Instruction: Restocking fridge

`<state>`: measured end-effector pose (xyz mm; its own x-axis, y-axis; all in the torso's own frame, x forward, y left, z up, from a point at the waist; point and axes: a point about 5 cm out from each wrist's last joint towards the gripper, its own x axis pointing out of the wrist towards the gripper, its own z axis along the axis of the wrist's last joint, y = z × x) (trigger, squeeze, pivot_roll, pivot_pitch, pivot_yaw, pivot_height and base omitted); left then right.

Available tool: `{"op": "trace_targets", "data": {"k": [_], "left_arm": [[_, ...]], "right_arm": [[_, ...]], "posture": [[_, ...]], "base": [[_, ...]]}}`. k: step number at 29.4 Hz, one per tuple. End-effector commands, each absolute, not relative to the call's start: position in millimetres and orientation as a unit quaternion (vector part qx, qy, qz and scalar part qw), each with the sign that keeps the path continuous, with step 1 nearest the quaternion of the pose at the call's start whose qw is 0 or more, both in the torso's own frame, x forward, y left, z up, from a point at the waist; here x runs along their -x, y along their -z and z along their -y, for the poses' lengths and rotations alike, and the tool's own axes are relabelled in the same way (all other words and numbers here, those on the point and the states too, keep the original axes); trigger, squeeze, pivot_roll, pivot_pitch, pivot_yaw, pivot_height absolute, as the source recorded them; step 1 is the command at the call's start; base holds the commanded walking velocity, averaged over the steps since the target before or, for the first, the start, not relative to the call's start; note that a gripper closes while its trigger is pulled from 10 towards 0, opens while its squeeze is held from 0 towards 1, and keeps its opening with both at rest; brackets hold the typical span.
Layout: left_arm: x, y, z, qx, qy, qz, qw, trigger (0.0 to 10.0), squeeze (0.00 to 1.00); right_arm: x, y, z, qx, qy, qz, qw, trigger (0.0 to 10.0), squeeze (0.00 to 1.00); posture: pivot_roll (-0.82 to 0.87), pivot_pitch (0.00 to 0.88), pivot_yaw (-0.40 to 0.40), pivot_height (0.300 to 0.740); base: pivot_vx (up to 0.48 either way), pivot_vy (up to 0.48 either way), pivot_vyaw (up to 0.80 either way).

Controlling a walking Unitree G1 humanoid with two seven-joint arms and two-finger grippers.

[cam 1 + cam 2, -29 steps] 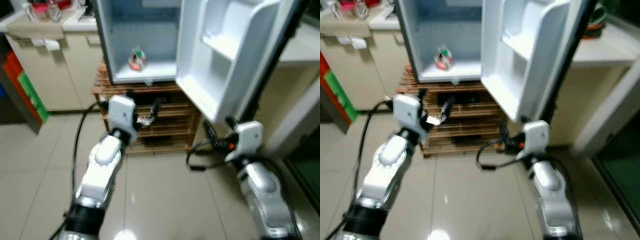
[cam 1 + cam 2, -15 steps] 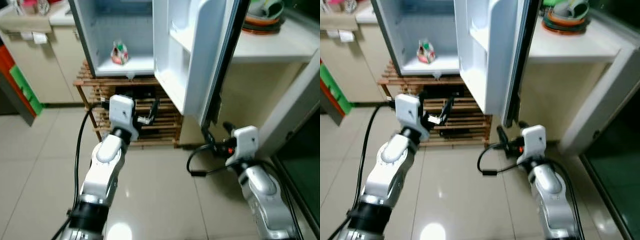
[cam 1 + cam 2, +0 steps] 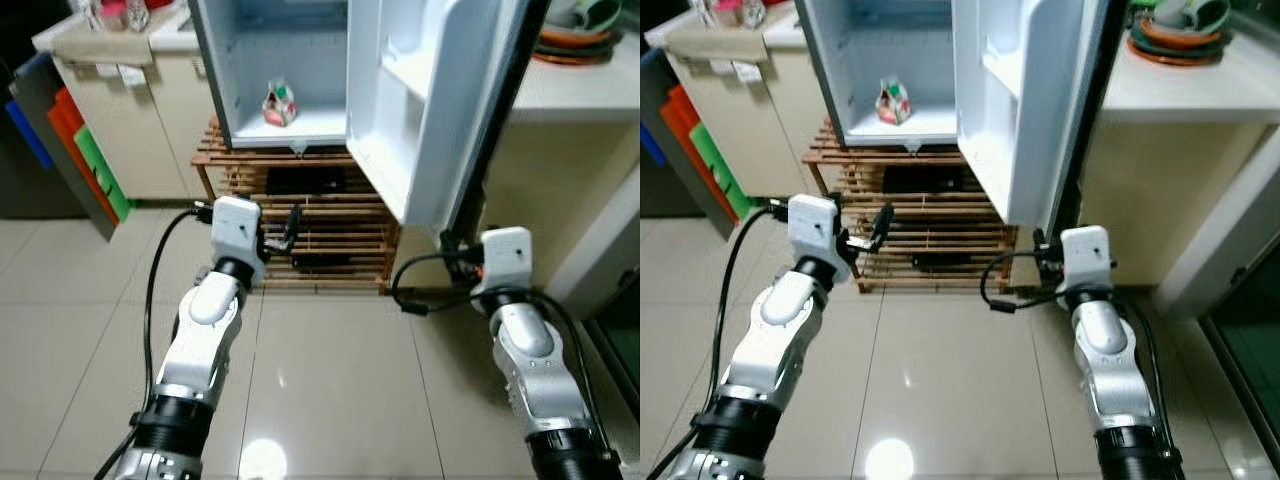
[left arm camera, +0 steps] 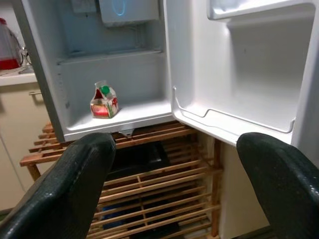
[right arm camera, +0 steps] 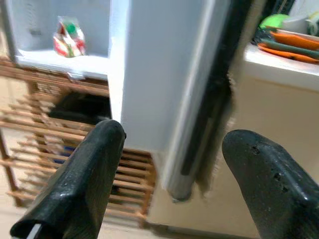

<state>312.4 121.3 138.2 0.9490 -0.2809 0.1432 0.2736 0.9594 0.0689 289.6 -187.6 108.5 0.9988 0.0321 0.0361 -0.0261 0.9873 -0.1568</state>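
A glossy floor of large pale tiles spreads below. At 12 o'clock stands the small fridge, smooth white plastic inside, raised on a slatted wooden rack. Its door swings wide toward 1 o'clock, moulded with deep round-edged shelves and edged by a dark seal. A cream cabinet sits at 10 o'clock, with flat red and green boards leaning beside it; a white counter at 2 o'clock carries stacked orange and green dishes.

Both silver arms reach forward at knee height. The left gripper points at the fridge's open mouth, its black, finely textured fingers spread wide and empty. The right gripper faces the door's outer edge, fingers likewise parted, holding nothing.

A small gable-topped carton, red, white and green, stands upright on the fridge floor near its left wall.
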Motion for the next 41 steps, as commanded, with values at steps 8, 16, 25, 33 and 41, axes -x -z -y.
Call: {"op": "trace_targets", "data": {"k": [8,16,25,33,41], "left_arm": [[-299,-189,-125,0.0,0.15,0.179,0.972,10.0,0.0],[-282,-196,-133,0.051,0.126,0.165,0.977,10.0,0.0],[-295,-198,-119,0.029,0.155,0.145,0.977,10.0,0.0],[-302,-189,-127,0.025,0.142,0.12,0.982,10.0,0.0],[-327,-121,-167,-0.032,0.048,-0.049,0.997,10.0,0.0]], "right_arm": [[-257,-175,202,0.077,0.07,0.2,0.974,10.0,0.0],[-233,-156,219,0.08,0.109,0.155,0.979,10.0,0.0],[-247,-155,237,0.093,0.171,0.133,0.972,10.0,0.0],[-247,-159,249,0.097,0.21,0.132,0.964,10.0,0.0],[-263,-153,257,0.092,0.233,0.103,0.963,10.0,0.0]], "posture": [[-0.14,0.0,0.049,0.74],[-0.14,0.0,0.036,0.74],[-0.14,0.0,0.035,0.74],[-0.14,0.0,0.044,0.74],[-0.13,0.0,0.051,0.74]], "base": [[0.357,0.0,0.0],[0.459,0.0,0.0],[0.415,0.0,0.0],[0.0,0.0,0.0],[0.0,0.0,0.0]]}}
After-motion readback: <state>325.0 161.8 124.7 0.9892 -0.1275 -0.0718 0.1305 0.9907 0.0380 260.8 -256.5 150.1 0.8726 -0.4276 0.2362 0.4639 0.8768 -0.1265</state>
